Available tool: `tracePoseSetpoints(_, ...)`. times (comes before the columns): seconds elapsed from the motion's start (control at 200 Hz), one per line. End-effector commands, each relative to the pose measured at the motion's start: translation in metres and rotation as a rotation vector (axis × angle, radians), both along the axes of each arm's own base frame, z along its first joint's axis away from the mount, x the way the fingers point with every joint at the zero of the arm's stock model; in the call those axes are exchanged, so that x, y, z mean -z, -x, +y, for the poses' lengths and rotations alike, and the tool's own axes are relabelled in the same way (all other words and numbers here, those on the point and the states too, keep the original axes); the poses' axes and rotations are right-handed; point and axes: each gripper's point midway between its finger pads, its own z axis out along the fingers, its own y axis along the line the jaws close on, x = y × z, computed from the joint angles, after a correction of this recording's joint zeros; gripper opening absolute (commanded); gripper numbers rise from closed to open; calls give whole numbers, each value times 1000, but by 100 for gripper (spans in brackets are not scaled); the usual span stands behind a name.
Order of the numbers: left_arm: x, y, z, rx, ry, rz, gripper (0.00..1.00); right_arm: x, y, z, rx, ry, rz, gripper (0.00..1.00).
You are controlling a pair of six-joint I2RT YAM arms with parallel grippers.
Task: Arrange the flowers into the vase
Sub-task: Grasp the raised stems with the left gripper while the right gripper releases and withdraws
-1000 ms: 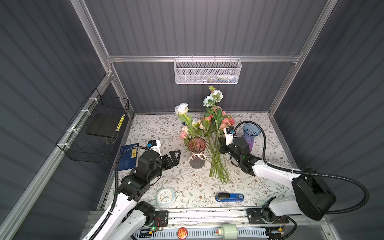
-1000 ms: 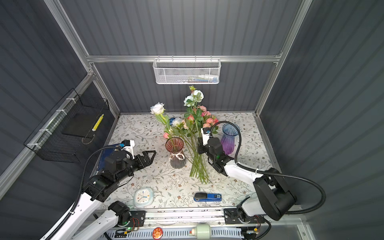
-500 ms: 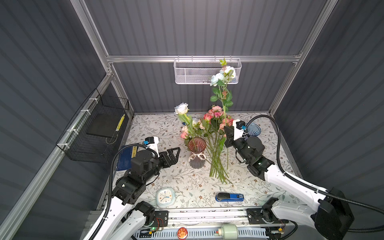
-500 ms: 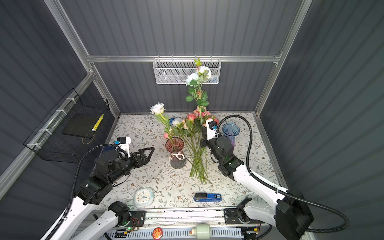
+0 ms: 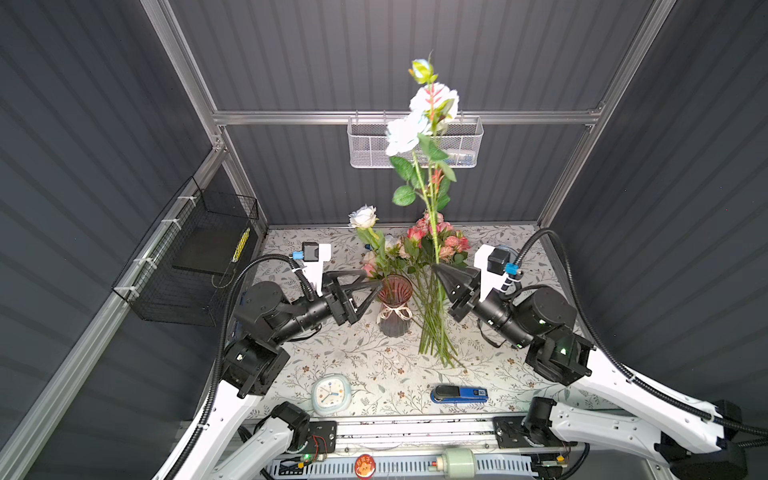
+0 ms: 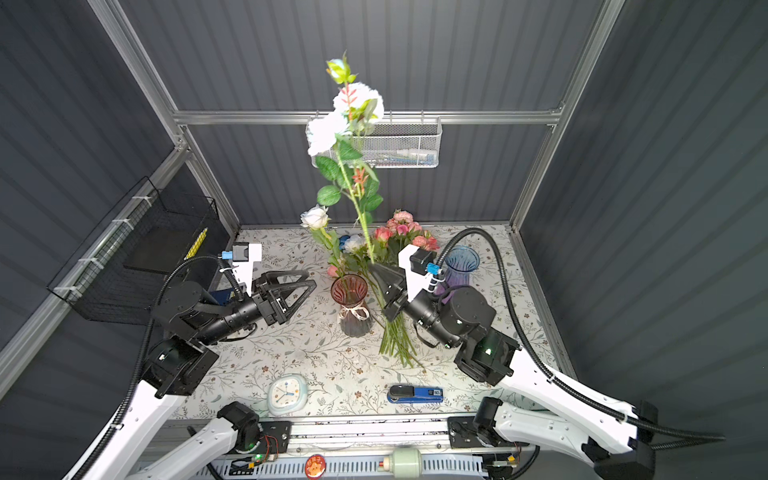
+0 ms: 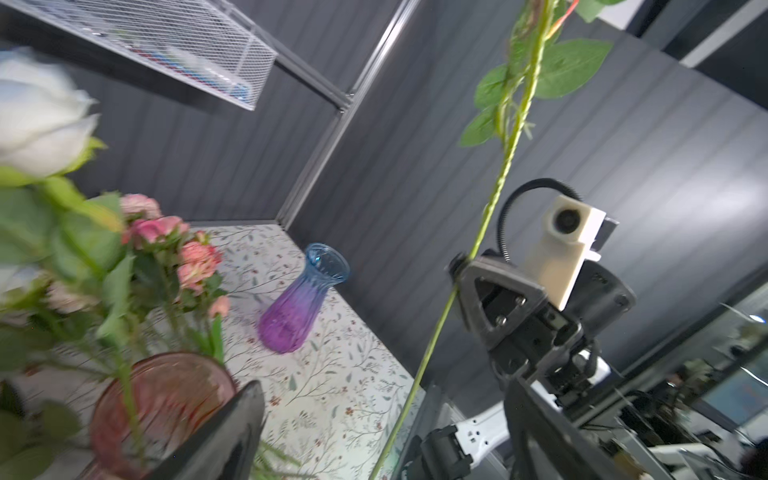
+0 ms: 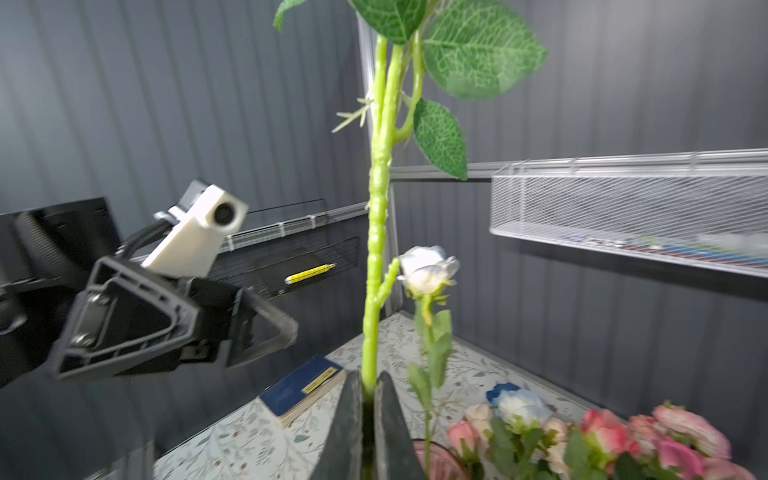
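My right gripper [image 5: 436, 269] [image 6: 374, 268] [image 8: 368, 380] is shut on the green stem [image 8: 376, 249] [image 7: 490, 208] of a white-bloomed flower [image 5: 432, 104] [image 6: 357, 104]. It holds the flower upright, just right of the pink glass vase [image 5: 394, 322] [image 6: 353, 322] [image 7: 162, 399]. One white rose [image 5: 363, 216] [image 6: 314, 217] stands in that vase. The other flowers [image 5: 436, 245] [image 6: 401, 232] lie bunched beside it, stems on the table. Left of the vase rim, my left gripper [image 5: 374, 291] [image 6: 309, 280] [image 7: 382, 386] is open and empty.
A blue-and-purple vase [image 6: 459, 266] [image 7: 299, 307] stands at the back right. A small clock [image 5: 331, 392] and a blue stapler-like tool [image 5: 459, 394] lie near the front edge. A blue book [image 8: 303, 386] lies at the left. Wire baskets hang on the back wall [image 5: 415, 143] and left wall [image 5: 187, 266].
My right gripper has lifted the white-bloomed flower high out of the bunch. My left gripper has moved up and right to the vase rim, its jaws a little narrower.
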Motion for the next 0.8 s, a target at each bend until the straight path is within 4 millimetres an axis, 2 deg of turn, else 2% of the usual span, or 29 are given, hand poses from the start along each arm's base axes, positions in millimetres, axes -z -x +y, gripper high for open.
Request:
tracePoseSetpoints(0.0, -49, 34, -7, 175, 111, -164, 90, 3, 14, 24, -56, 36, 47, 0)
tracePoseSetpoints(0.095, -59, 38, -10, 223, 140, -183, 86, 5, 21, 46, -89, 67, 58, 0)
tracePoseSetpoints(0.23, -59, 37, -13, 242, 135, -178, 71, 4, 23, 62, -93, 90, 61, 0)
tracePoseSetpoints(0.25, -59, 37, -13, 243, 134, -177, 68, 12, 20, 70, -91, 111, 75, 0)
tracePoseSetpoints(0.405, -58, 36, -8, 191, 106, -188, 42, 18, 18, 78, -100, 126, 102, 0)
tracePoseSetpoints(0.53, -62, 33, -4, 146, 79, -203, 20, 24, 20, 79, -111, 140, 123, 0)
tracePoseSetpoints(0.615, -64, 28, -4, 120, 63, -204, 0, 29, 21, 77, -115, 144, 139, 0)
tracePoseSetpoints(0.64, -65, 28, -4, 114, 59, -208, 0, 30, 21, 77, -115, 147, 144, 0)
tracePoseSetpoints(0.695, -67, 24, -3, 95, 51, -213, 0, 32, 22, 73, -113, 145, 150, 11)
tracePoseSetpoints(0.77, -74, 20, -2, 63, 32, -238, 0, 41, 21, 69, -96, 152, 155, 39)
tracePoseSetpoints(0.78, -75, 19, -2, 58, 28, -241, 0, 34, 22, 61, -90, 134, 145, 41)
tracePoseSetpoints(0.795, -78, 19, -1, 49, 22, -251, 0, 33, 21, 58, -81, 131, 143, 43)
